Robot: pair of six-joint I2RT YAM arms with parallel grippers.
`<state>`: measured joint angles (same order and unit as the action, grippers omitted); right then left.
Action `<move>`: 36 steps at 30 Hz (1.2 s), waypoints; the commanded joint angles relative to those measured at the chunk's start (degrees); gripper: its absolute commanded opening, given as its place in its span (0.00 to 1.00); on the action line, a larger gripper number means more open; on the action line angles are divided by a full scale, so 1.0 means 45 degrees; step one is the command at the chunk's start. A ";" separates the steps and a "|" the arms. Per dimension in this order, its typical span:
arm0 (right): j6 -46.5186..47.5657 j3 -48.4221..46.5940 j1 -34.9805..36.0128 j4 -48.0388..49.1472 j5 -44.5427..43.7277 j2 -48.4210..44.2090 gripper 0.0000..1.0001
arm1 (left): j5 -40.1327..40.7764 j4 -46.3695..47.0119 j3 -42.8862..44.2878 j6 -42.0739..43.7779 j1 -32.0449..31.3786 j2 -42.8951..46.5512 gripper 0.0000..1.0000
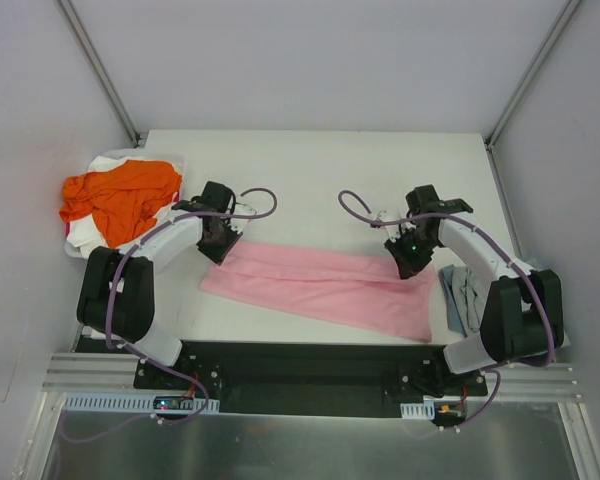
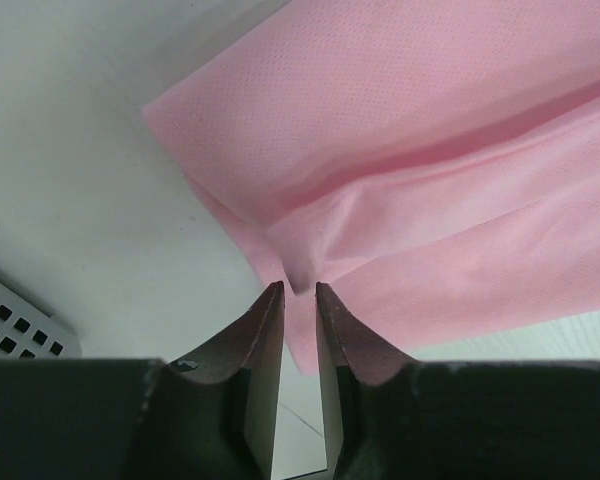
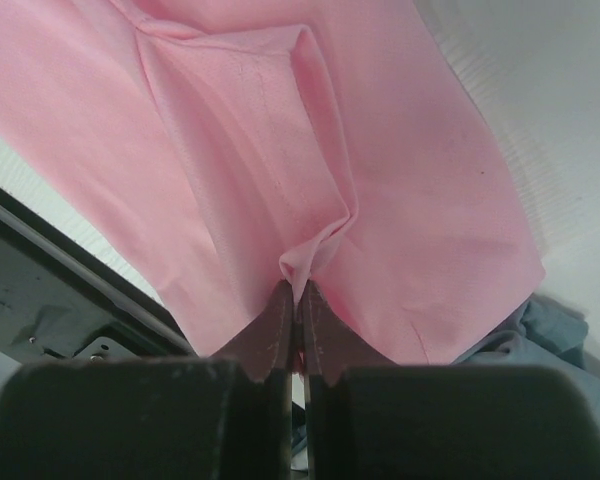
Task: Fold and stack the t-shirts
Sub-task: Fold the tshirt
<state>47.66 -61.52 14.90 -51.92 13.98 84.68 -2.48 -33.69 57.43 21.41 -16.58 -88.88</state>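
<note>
The pink t-shirt (image 1: 320,285) lies on the white table (image 1: 320,180), folded into a long band. It runs from centre-left towards the near right.

Left gripper (image 1: 220,243): positioned at the band's left end. The wrist view shows the jaws at a narrow setting, with the fingertips slightly apart over the pink fabric.

Right gripper (image 1: 405,265): positioned at the band's far edge, near its right end. Its wrist view shows the jaws almost fully together, with a small pucker of pink cloth gripped at the tips. Creases radiate from that point.

The orange t-shirt (image 1: 120,198) is crumpled in a heap at the far left of the table, on top of a white t-shirt (image 1: 105,162). A white perforated basket (image 2: 15,322) appears just beside the left gripper in its wrist view.

The grey-blue t-shirt (image 1: 462,297) is bunched at the right edge of the table, just beside the right end of the pink band and partly behind the right arm.
</note>
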 commanded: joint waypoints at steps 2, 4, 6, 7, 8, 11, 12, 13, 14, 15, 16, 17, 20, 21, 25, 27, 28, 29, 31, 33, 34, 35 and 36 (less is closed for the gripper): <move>0.0912 0.0311 0.0069 -0.1037 0.0604 -0.0401 0.01 | 0.0218 -0.0266 0.0207 -0.0206 -0.0124 -0.0151 0.20; 0.1185 0.0311 0.0088 -0.1293 0.0857 -0.0440 0.01 | 0.0219 -0.0247 0.0265 -0.0226 -0.0124 -0.0170 0.21; 0.1556 0.0447 0.0088 -0.1567 0.1053 -0.0576 0.01 | 0.0239 -0.0266 0.0362 -0.0304 -0.0105 -0.0229 0.22; 0.1693 0.0486 0.0108 -0.1664 0.1112 -0.0615 0.01 | 0.0277 -0.0247 0.0382 -0.0324 -0.0105 -0.0268 0.22; 0.1868 0.0622 0.0127 -0.1762 0.1113 -0.0635 0.01 | 0.0278 -0.0247 0.0421 -0.0343 -0.0105 -0.0307 0.22; 0.2201 0.0818 0.0186 -0.1977 0.1269 -0.0752 0.02 | 0.0220 -0.0247 0.0519 -0.0480 -0.0105 -0.0463 0.22; 0.2279 0.0857 0.0205 -0.2016 0.1385 -0.0752 0.03 | 0.0123 -0.0247 0.0577 -0.0500 -0.0105 -0.0463 0.22; 0.2358 0.0858 0.0206 -0.2094 0.1483 -0.0752 0.02 | 0.0122 -0.0247 0.0616 -0.0558 -0.0105 -0.0483 0.21; 0.2532 0.0877 0.0225 -0.2269 0.1580 -0.0752 0.03 | 0.0102 -0.0247 0.0675 -0.0616 -0.0124 -0.0483 0.22; 0.2631 0.0897 0.0244 -0.2348 0.1755 -0.0752 0.03 | 0.0121 -0.0247 0.0772 -0.0656 -0.0105 -0.0464 0.21; 0.2728 0.0878 0.0264 -0.2445 0.1854 -0.0791 0.03 | 0.0160 -0.0247 0.0850 -0.0695 -0.0105 -0.0463 0.21; 0.2826 0.0858 0.0264 -0.2601 0.1951 -0.0811 0.04 | 0.0180 -0.0266 0.0929 -0.0772 -0.0105 -0.0444 0.21; 0.3178 0.0683 0.0381 -0.3088 0.2342 -0.0850 0.07 | 0.0180 -0.0267 0.1260 -0.0870 -0.0105 -0.0483 0.21; 0.3237 0.0643 0.0420 -0.3207 0.2536 -0.0869 0.08 | 0.0161 -0.0286 0.1435 -0.0909 -0.0105 -0.0541 0.22; 0.3646 0.0604 0.0673 -0.3734 0.2773 -0.1162 0.13 | 0.0219 -0.0306 0.1730 -0.0890 -0.0105 -0.0834 0.21; 0.3764 0.0662 0.0771 -0.4125 0.2928 -0.1298 0.16 | 0.0200 -0.0325 0.1866 -0.0890 -0.0105 -0.1048 0.21; 0.3919 0.0682 0.0811 -0.4261 0.2987 -0.1338 0.18 | 0.0200 -0.0306 0.1886 -0.0890 -0.0105 -0.1127 0.21; 0.3979 0.0759 0.0850 -0.4475 0.3046 -0.1396 0.25 | 0.0161 -0.0306 0.1925 -0.0910 -0.0105 -0.1186 0.21; 0.4019 0.0916 0.0928 -0.4614 0.3105 -0.1630 0.29 | 0.0180 -0.0306 0.2003 -0.0910 -0.0105 -0.1342 0.20; 0.3979 0.1092 0.1006 -0.4614 0.3066 -0.1787 0.32 | 0.0141 -0.0306 0.2062 -0.0910 -0.0105 -0.1401 0.20; 0.3960 0.1150 0.0987 -0.4576 0.3046 -0.1904 0.33 | 0.0180 -0.0306 0.2082 -0.0910 -0.0105 -0.1440 0.20; 0.3902 0.1170 0.0987 -0.4537 0.3008 -0.1943 0.34 | 0.0161 -0.0306 0.2140 -0.0910 -0.0105 -0.1459 0.20; 0.3901 0.1209 0.1006 -0.4556 0.3046 -0.1963 0.34 | 0.0161 -0.0306 0.2160 -0.0910 -0.0105 -0.1479 0.20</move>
<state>63.40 -56.88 18.94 -69.04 25.26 78.06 -2.44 -33.74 64.62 18.31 -16.58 -95.26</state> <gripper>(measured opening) 0.331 0.203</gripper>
